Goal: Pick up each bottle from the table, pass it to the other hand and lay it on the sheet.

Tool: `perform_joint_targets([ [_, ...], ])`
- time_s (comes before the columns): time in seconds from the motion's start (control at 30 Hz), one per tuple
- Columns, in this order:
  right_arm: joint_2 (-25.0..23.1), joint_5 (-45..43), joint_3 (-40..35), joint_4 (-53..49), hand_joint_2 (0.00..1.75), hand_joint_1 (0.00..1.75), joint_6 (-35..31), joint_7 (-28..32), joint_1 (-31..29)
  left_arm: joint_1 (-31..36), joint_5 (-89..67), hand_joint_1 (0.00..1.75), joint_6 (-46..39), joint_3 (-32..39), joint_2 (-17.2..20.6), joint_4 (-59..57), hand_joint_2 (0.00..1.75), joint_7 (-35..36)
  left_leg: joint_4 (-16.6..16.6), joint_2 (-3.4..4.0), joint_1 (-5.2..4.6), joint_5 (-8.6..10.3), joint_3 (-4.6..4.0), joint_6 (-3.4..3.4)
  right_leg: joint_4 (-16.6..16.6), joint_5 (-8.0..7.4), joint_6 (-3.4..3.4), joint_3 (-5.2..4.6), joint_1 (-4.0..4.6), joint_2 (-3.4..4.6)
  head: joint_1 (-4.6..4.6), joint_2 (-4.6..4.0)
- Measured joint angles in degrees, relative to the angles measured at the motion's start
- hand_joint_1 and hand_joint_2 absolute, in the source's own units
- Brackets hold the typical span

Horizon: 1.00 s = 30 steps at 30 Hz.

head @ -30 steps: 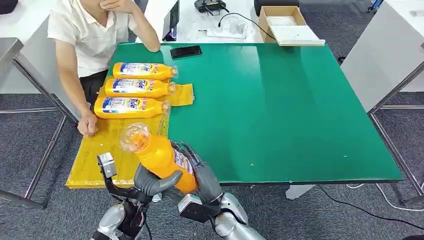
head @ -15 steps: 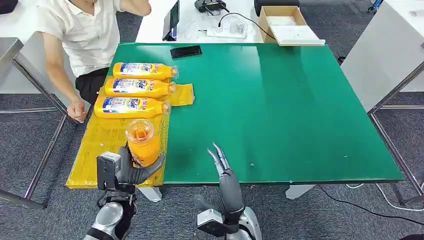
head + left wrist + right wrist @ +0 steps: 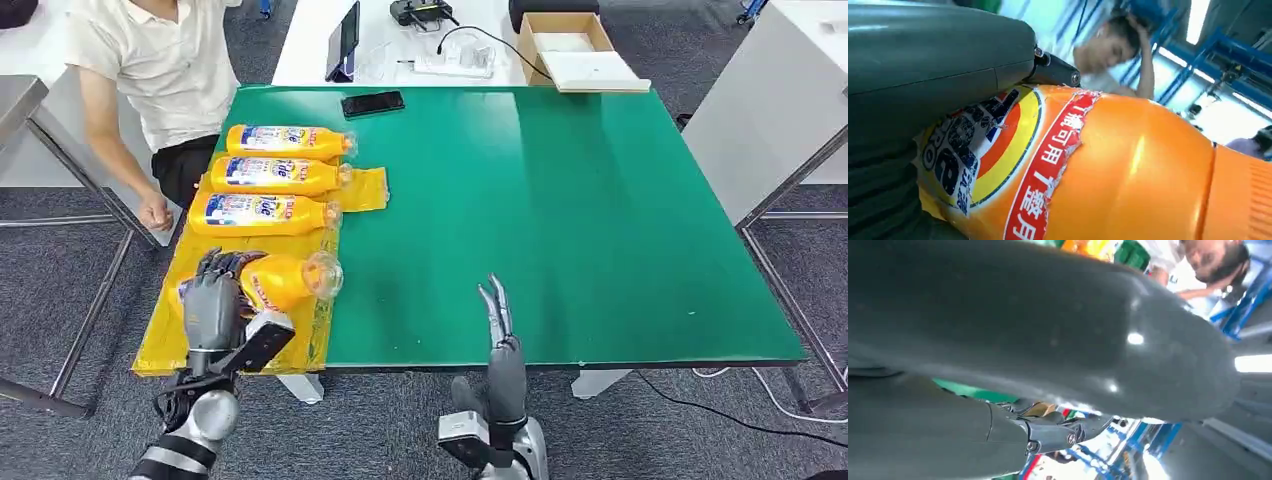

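Counting 3 bottles laid on the sheet, we judge the 4th bottle (grasped by our left hand) nearly placed; right hand hangs released.

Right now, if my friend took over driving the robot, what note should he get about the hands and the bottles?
Left hand: holds the fourth bottle on its side over the yellow sheet, cap toward the green table, fingers wrapped around its middle.
Right hand: empty, fingers straight and pointing up, at the table's near edge.
Done: three bottles lie side by side on the sheet.
Left: lower and let go of the fourth bottle. No other bottles are on the table.
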<state>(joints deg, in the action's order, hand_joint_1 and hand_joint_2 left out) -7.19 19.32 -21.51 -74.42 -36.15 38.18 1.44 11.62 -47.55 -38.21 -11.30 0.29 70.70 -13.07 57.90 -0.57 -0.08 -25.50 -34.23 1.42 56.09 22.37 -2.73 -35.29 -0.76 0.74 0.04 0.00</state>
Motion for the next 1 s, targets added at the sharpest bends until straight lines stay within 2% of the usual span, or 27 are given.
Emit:
perform_joint_targets([
  [0.1,-0.22,-1.59,0.92,-0.63,0.00,0.00,0.13,0.00,0.00,3.12,-0.12,1.75,4.51,1.33,0.74,-5.46,1.75,0.83,0.00,0.02,0.00,0.01,0.00,0.00,0.01,-0.02,-0.01,0.02,-0.01,0.01,0.00,0.00],
  [0.5,-2.14,-1.66,1.64,0.11,0.00,0.00,1.36,0.00,-0.54,13.60,-5.76,1.75,11.15,1.68,0.83,-23.93,1.75,5.77,0.00,0.00,-0.01,0.01,-0.02,0.00,0.01,-0.02,-0.01,0.00,-0.01,0.00,0.00,-0.02],
  [0.73,-2.80,-1.99,1.66,1.97,0.00,0.00,1.70,0.00,-0.86,17.11,-5.30,1.75,15.24,1.18,0.68,-28.47,1.75,5.07,0.00,-0.05,-0.01,0.01,0.00,0.00,0.01,-0.02,0.00,0.03,-0.01,-0.01,-0.02,0.00],
  [0.77,-2.82,-2.01,1.66,2.14,0.00,0.00,1.70,0.00,-0.88,17.28,-5.28,0.56,15.45,1.14,0.68,-28.69,1.75,5.00,0.00,-0.05,-0.01,0.01,0.00,0.00,0.01,-0.02,0.00,0.04,-0.01,-0.01,0.00,0.00],
  [0.8,-2.82,-2.03,1.66,2.32,0.00,0.00,1.70,0.00,-0.89,17.43,-5.23,0.16,15.52,1.07,0.68,-28.93,1.75,4.96,0.00,-0.05,-0.01,0.01,0.00,0.00,0.01,-0.02,0.00,0.04,-0.01,-0.01,0.00,0.00],
  [0.87,-2.82,-2.03,1.66,2.60,0.00,0.00,1.70,0.00,-0.91,17.62,-5.21,0.00,15.69,0.89,0.70,-29.24,1.75,4.91,0.00,-0.05,-0.01,0.02,0.01,0.00,0.01,-0.02,0.00,0.06,-0.01,-0.01,0.00,0.00],
  [1.0,-2.84,-1.72,1.66,3.24,0.00,0.00,1.73,0.00,-1.17,17.62,-5.21,0.00,18.95,-0.11,0.85,-29.28,1.75,4.17,0.00,-0.05,-0.01,0.04,0.03,0.03,0.02,-0.02,-0.01,0.09,-0.02,-0.01,-0.02,0.00],
])
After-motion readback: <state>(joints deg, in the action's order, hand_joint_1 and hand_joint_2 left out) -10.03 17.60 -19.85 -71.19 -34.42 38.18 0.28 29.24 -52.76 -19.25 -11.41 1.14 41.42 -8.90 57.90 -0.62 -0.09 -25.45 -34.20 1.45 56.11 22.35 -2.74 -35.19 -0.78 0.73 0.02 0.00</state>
